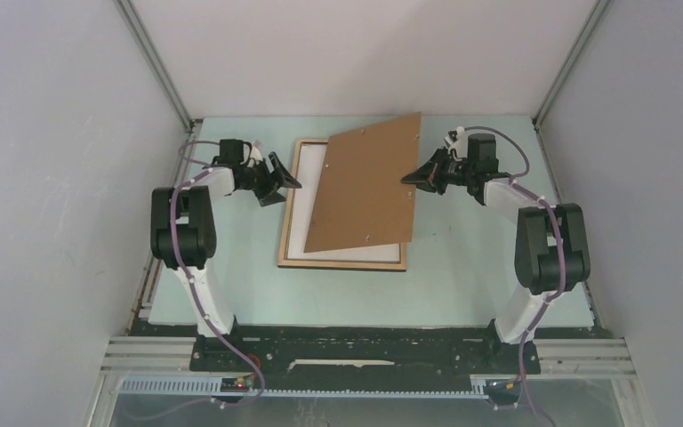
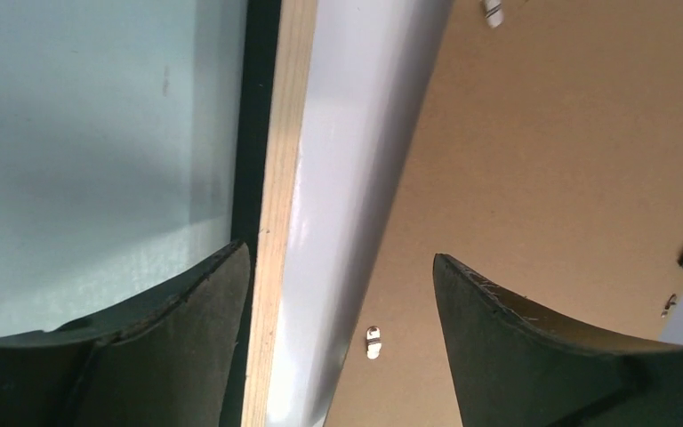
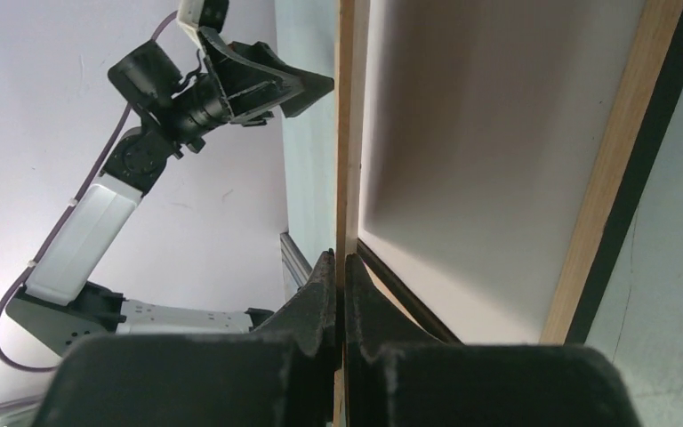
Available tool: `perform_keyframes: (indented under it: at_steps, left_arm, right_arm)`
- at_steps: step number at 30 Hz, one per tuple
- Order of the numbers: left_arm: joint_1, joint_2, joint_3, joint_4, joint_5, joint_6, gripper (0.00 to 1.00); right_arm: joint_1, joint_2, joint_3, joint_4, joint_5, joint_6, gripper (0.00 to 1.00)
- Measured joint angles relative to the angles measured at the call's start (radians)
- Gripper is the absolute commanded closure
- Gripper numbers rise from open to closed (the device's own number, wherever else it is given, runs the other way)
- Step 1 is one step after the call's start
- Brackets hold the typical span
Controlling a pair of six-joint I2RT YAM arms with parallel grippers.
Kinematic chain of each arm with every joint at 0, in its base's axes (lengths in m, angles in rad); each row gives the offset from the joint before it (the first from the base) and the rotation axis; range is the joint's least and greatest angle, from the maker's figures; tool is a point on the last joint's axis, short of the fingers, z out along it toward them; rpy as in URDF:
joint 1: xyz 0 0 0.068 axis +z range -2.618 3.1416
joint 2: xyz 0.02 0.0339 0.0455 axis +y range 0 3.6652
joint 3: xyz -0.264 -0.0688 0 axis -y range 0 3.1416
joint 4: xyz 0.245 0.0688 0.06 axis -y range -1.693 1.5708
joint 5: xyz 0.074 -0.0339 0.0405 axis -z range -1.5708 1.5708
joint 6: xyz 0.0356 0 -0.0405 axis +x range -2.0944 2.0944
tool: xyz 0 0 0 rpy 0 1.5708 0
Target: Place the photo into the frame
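Observation:
The frame (image 1: 342, 264) lies flat on the table, its light wood rim (image 2: 285, 133) facing up. Inside the rim lies a white sheet (image 1: 302, 200). No landscape shows on it, so I cannot tell whether it is the photo. A plain brown backing board (image 1: 365, 182) lies slanted over the frame's right part. My right gripper (image 1: 409, 178) is shut on the board's right edge (image 3: 345, 133), the fingertips (image 3: 329, 267) pinching it. My left gripper (image 1: 285, 185) stands open over the frame's left rim, with rim, white sheet (image 2: 356, 133) and board (image 2: 569, 160) between its fingers (image 2: 204, 311).
The pale green table (image 1: 462, 267) is walled in by grey panels on the left, right and back. Both arm bases stand at the near edge. Small metal tabs (image 2: 373, 342) sit on the board.

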Motion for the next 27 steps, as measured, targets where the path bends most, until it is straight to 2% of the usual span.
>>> perform_keyframes:
  at_steps: [12,18,27]
  left_arm:
    - [0.036,-0.016,-0.024,0.034,-0.075,-0.074,0.37]
    - [0.036,-0.007,-0.023,0.029,-0.097,-0.080,0.52]
    - [0.029,0.041,-0.023,0.005,-0.104,-0.079,0.59]
  right_arm:
    - [0.039,0.079,0.065,0.039,-0.038,-0.031,1.00]
    - [0.063,0.121,0.089,0.046,-0.049,-0.033,1.00]
    - [0.076,0.177,0.110,0.079,-0.056,-0.014,1.00]
